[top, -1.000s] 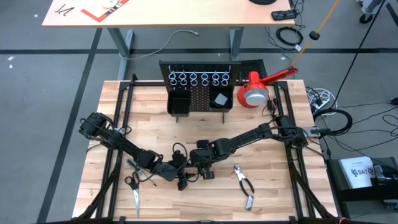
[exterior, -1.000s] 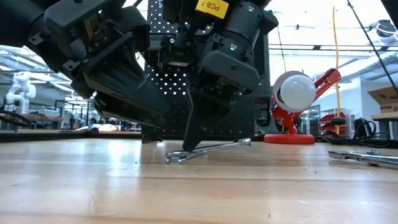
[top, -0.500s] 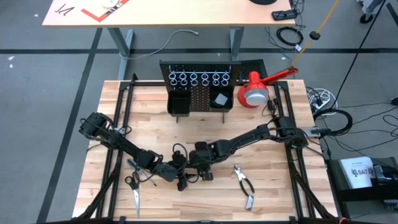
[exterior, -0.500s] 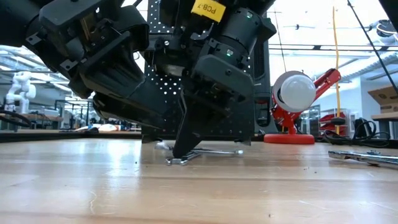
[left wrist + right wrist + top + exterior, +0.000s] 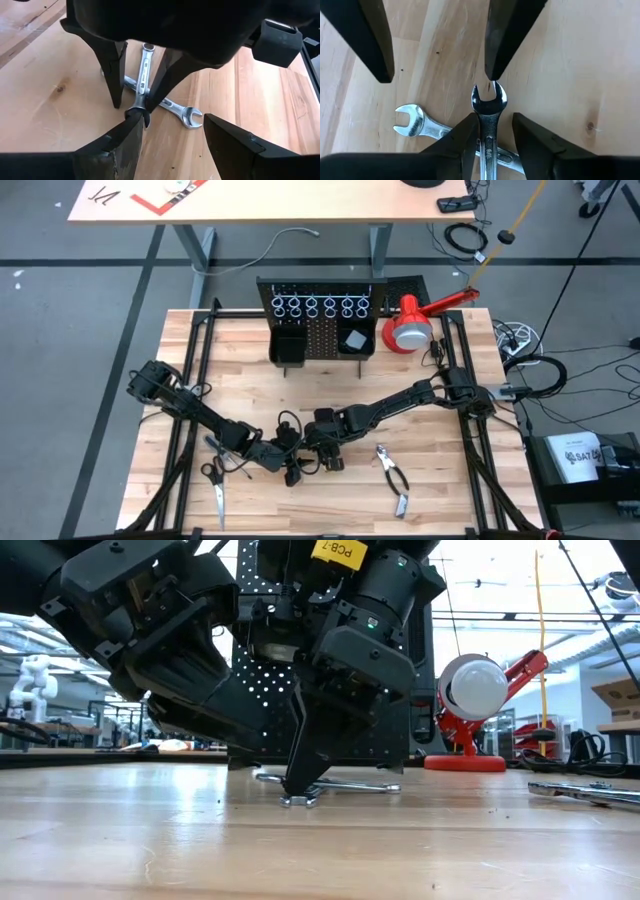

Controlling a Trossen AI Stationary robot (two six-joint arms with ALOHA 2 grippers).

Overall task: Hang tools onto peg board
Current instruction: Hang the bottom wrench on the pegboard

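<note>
Silver wrenches (image 5: 488, 131), two crossed, lie flat on the counter (image 5: 330, 395) well in front of the peg board (image 5: 322, 325). Right gripper (image 5: 490, 134) fingers, which a second ago pinched one wrench and held its end tilted off the wood, are now apart, straddling the shaft without lifting it. Left gripper (image 5: 172, 131) fingers are apart as before, one tip just beside the same wrench's open end. Judgement: the lift was given up; a fresh grasp is needed, and no wrench is hung yet.

Peg board bins: left bin (image 5: 288, 346) looks empty; right bin (image 5: 354, 341) holds a small grey piece. Rings (image 5: 328, 306) carry nothing. Scissors (image 5: 215, 483) and pliers (image 5: 392, 477) lie farther from the board than the wrenches.
</note>
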